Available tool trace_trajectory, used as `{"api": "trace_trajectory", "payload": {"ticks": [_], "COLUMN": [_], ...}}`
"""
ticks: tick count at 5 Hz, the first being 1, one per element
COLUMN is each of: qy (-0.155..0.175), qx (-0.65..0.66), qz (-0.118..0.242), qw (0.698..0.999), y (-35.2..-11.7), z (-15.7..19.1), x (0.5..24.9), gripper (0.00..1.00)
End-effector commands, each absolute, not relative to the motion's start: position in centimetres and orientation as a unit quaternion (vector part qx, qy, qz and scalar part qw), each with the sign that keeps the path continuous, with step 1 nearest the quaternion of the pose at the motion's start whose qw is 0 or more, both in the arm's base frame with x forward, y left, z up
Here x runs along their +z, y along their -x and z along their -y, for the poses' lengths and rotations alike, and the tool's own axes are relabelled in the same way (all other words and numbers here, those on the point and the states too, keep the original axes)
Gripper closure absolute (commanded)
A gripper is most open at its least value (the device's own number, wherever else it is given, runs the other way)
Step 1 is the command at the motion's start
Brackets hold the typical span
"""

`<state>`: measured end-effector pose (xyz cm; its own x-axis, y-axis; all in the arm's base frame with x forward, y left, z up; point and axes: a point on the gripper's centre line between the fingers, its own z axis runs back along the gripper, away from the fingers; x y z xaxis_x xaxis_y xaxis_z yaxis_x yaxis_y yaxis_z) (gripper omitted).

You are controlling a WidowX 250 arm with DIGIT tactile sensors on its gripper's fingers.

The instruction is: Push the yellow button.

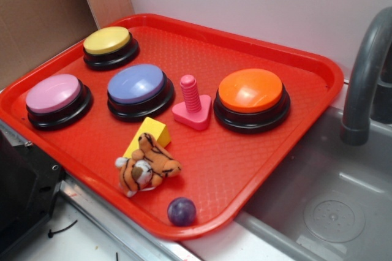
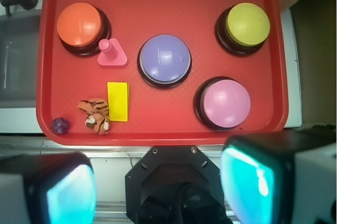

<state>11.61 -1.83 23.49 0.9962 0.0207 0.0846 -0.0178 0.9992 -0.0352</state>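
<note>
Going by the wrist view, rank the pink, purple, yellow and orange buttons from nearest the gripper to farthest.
1. Pink button: nearest the gripper, right side of the tray.
2. Purple button: centre.
3. Yellow button and orange button: far right and far left corners; too close to call.

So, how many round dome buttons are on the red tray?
4. The yellow button is in the far corner, the pink button near the left edge, the blue button in the middle, the orange button toward the sink. None seems hidden.
</note>
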Motion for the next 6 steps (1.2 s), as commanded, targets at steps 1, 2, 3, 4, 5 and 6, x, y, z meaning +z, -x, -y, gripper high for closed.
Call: {"api": "trace_trajectory", "payload": {"ticks": [1,2,3,4,5,6], "qy": [0.017,0.021,0.007,-0.012,-0.004,0.001], "qx": [0.010,0.135,0.228,0.280,0.285,0.283], "qz": [0.043,0.018,0.066,0.099,0.113,0.109], "qw": [0.999,0.990,0.971,0.955,0.952,0.953], "y": [-11.6,-16.6,-21.0,-25.0,-25.7,-27.0], "z": [1.8,-2.0,-5.6,-9.1,-12.0,-13.4], "x": [23.5,20.3,17.7,14.6,12.4,10.3], "gripper": [0.00,0.00,0.00,0.00,0.00,0.00]}}
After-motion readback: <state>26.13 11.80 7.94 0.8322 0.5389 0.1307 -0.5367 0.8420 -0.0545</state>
